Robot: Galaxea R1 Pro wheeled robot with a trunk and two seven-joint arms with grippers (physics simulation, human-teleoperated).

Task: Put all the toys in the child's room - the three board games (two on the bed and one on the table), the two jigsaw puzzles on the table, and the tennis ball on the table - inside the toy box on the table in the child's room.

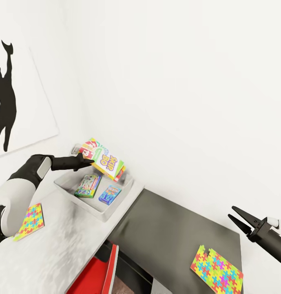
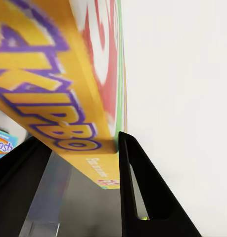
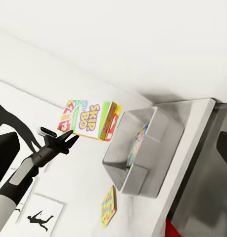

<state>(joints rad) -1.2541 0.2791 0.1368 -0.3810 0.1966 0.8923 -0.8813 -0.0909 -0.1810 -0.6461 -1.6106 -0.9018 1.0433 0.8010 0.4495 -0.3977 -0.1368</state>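
The surface carries a grey toy box against the wall, with two board games already flat inside. Above it the left claw pinches one corner of the long game box, tilted; that thin grip could slip, tipping the box onto the rim. Two puzzles lie outside. The right claw hangs wide, holding nothing.

A: What's the left gripper doing?
B: Its fingers pinch the Skip-Bo box above the bin.
A: And the surface?
B: One puzzle lies beside the bin.
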